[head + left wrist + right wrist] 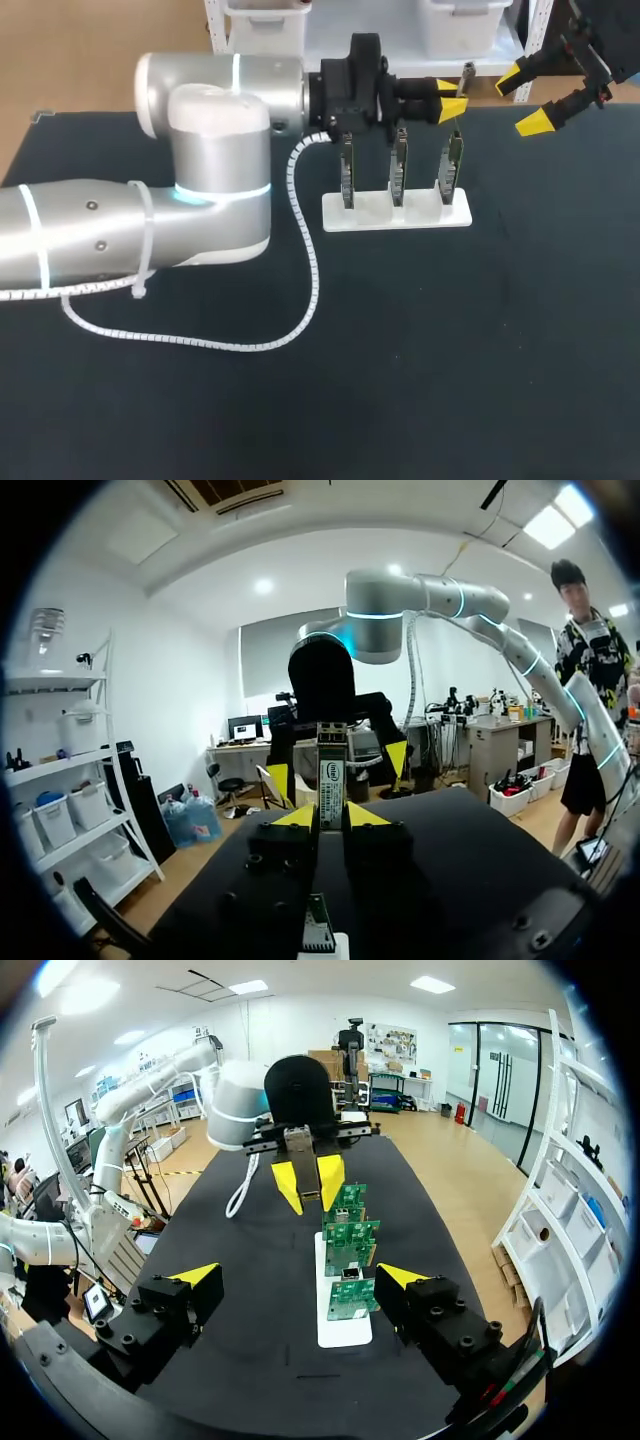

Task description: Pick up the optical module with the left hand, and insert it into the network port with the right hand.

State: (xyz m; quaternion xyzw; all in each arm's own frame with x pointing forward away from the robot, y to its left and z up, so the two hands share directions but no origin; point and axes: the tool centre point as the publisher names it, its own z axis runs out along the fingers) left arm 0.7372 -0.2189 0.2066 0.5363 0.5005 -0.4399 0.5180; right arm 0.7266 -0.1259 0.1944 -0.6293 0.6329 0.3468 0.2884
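**Optical module held by the left gripper over the board stand**

The left gripper (452, 98) is clamped on the optical module (466, 72), a narrow metal bar gripped from two sides between its yellow tips. It sits above the end board of three circuit boards (398, 165), which stand upright in a row on a white stand (370, 212) on the dark table (450, 350). The right gripper (525, 100) hangs just beside the module and faces it. Its fingers are spread wide, with nothing between them.

The boards (398, 165) were coloured green, the base (380, 215) white, the table (450, 350) black, and the fingertips (535, 121) bright yellow.
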